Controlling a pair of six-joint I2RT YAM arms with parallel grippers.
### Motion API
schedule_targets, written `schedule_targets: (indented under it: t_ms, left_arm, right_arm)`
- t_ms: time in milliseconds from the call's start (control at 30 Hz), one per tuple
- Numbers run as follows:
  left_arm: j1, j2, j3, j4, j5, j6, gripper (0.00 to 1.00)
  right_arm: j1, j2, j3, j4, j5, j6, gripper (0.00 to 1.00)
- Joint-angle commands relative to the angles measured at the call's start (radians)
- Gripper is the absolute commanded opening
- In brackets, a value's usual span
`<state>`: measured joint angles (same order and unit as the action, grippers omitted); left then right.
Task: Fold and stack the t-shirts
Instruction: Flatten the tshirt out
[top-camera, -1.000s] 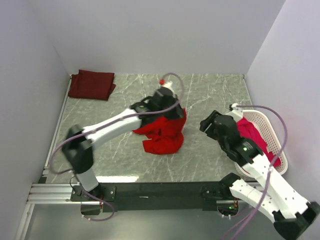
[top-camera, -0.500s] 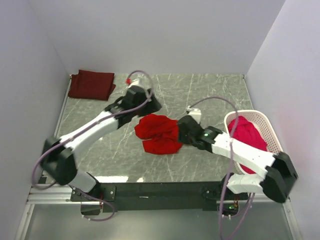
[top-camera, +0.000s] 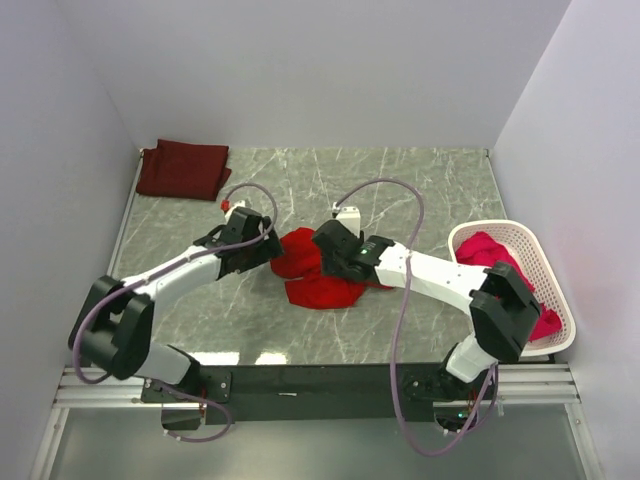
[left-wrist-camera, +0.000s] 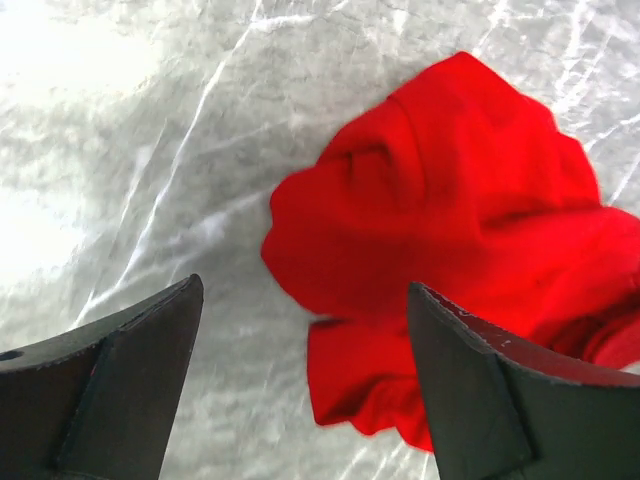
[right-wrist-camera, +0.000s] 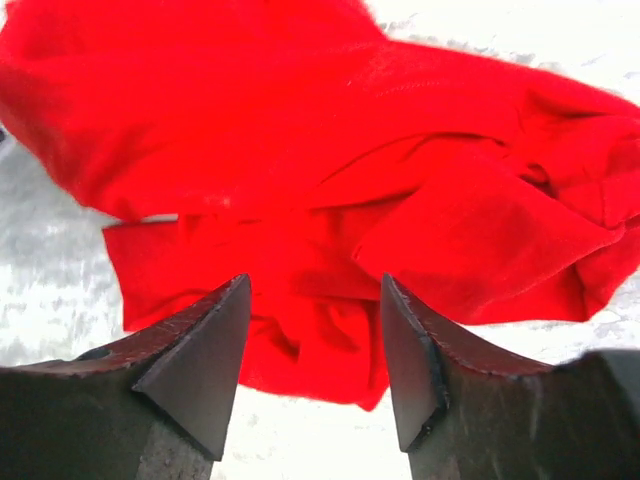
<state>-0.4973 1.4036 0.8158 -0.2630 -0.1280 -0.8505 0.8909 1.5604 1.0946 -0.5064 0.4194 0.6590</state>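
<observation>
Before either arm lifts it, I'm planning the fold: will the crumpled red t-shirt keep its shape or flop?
Probably floppy: the red t-shirt lies in soft bunched folds. Likely light: thin cloth layers. Pushed, it'd probably bunch further, not slide whole.

Pale walls (top-camera: 300, 70), grey marbled table (top-camera: 430, 190) (white veins)

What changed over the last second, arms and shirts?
The left hand let go of the red shirt, opened and pulled back left; it is now at the shirt's left edge. The shirt slumped into a flatter, crumpled heap. The right hand swung left from the basket and now hovers open over the shirt. Unchanged: the folded maroon shirt in the far-left corner and the pinkish-red shirt in the basket.
</observation>
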Motion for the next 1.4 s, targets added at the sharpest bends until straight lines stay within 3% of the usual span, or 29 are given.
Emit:
schedule_targets:
  t_ms: [0, 67, 167, 300, 400, 433, 500, 533, 633, 1067, 1200, 1367]
  left_arm:
    - [0.002, 0.057, 0.052, 0.090, 0.105, 0.074, 0.91]
    - [0.002, 0.096, 0.056, 0.106, 0.120, 0.087, 0.97]
    - [0.002, 0.165, 0.069, 0.130, 0.143, 0.088, 0.98]
    - [0.002, 0.225, 0.095, 0.163, 0.131, 0.064, 0.89]
    - [0.002, 0.256, 0.158, 0.165, 0.131, 0.065, 0.58]
    - [0.002, 0.262, 0.183, 0.157, 0.098, 0.070, 0.36]
    - [0.005, 0.267, 0.268, 0.107, 0.053, 0.088, 0.15]
    - [0.006, 0.267, 0.302, 0.088, 0.030, 0.094, 0.01]
    - [0.029, 0.250, 0.408, 0.039, -0.001, 0.116, 0.01]
    - [0.222, 0.037, 0.707, -0.111, -0.002, 0.192, 0.01]
    - [0.287, -0.038, 0.767, -0.134, 0.011, 0.218, 0.01]
    - [0.388, -0.011, 1.015, -0.195, 0.011, 0.269, 0.01]
  right_arm:
    - [0.003, 0.038, 0.050, -0.053, 0.126, 0.048, 0.62]
    - [0.000, 0.055, 0.051, -0.092, 0.195, 0.053, 0.65]
    - [-0.003, 0.095, 0.060, -0.153, 0.258, 0.077, 0.67]
    - [-0.029, 0.116, 0.045, -0.130, 0.285, 0.073, 0.68]
    - [-0.061, 0.130, 0.048, -0.104, 0.300, 0.051, 0.60]
    - [-0.067, 0.127, 0.053, -0.116, 0.314, 0.050, 0.49]
    - [-0.076, 0.096, 0.070, -0.145, 0.347, 0.053, 0.34]
    - [-0.079, 0.077, 0.076, -0.182, 0.378, 0.057, 0.18]
    - [-0.107, -0.037, 0.080, -0.228, 0.391, 0.054, 0.00]
    - [-0.199, -0.488, 0.192, -0.339, 0.404, -0.033, 0.00]
    - [-0.201, -0.574, 0.215, -0.278, 0.334, -0.122, 0.00]
    - [-0.156, -0.623, 0.324, -0.235, 0.133, -0.188, 0.00]
